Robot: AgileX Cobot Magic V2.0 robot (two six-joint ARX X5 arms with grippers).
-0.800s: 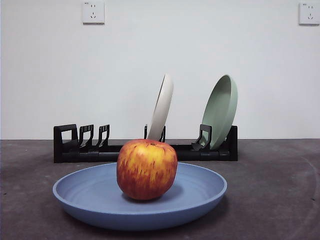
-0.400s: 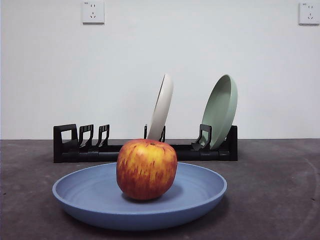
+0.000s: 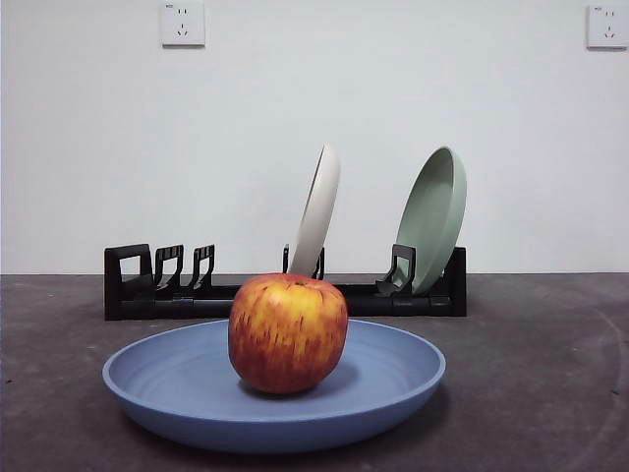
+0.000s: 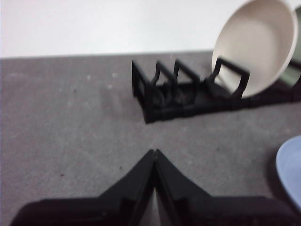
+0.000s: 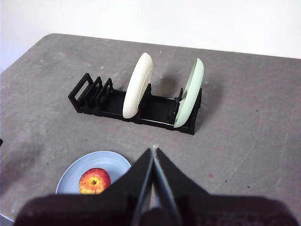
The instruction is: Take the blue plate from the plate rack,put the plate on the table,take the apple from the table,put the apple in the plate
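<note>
The blue plate (image 3: 275, 393) lies flat on the table (image 3: 531, 374) in front of the plate rack (image 3: 177, 295). The apple (image 3: 288, 332) sits upright in the middle of the plate. In the right wrist view the apple (image 5: 95, 181) rests in the plate (image 5: 113, 162), with the rack (image 5: 155, 113) beyond. My right gripper (image 5: 153, 150) is shut and empty, high above the table. My left gripper (image 4: 154, 154) is shut and empty, low over bare table, with the plate's edge (image 4: 290, 172) to one side and the rack's loop end (image 4: 155, 92) ahead. Neither gripper shows in the front view.
A cream-white plate (image 3: 316, 211) and a sage-green plate (image 3: 432, 218) stand upright in the rack. Both also show in the right wrist view, the white plate (image 5: 137, 92) and the green plate (image 5: 189, 94). A white wall with two sockets (image 3: 183, 24) stands behind.
</note>
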